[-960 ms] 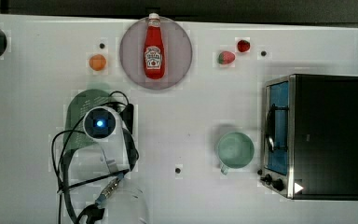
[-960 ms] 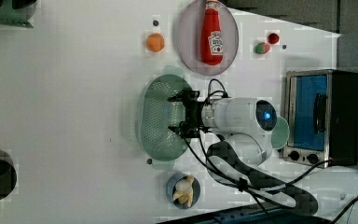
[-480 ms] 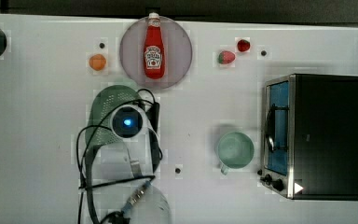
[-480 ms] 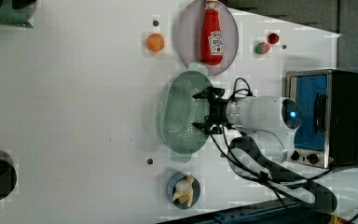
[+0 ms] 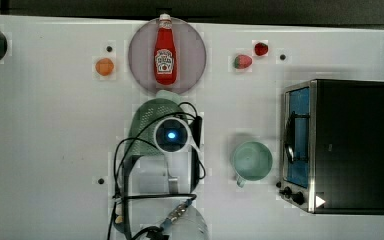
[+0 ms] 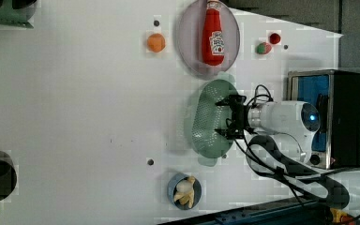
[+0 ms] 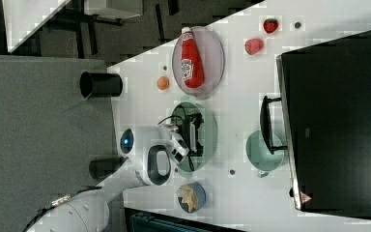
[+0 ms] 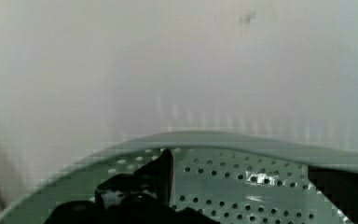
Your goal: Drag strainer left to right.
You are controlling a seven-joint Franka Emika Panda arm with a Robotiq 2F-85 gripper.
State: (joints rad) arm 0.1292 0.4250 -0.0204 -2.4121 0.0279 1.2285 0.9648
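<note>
White tabletop (image 5: 55, 125) everywhere. Gripper (image 6: 228, 116) sits down inside the strainer (image 6: 206, 117), fingers spread apart against the bowl, not clamped on anything. Strainer's mid-table, just below the ketchup plate (image 5: 140, 55) in the top view, with the mug (image 5: 251, 160) off toward the top view's right.

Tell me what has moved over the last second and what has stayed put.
The strainer slid toward the top view's right, carried along by the gripper sitting inside its bowl, and the arm moved with it. It now lies just below the plate with the ketchup bottle. The mug, the toaster oven, the orange and the strawberries stayed where they were.
</note>
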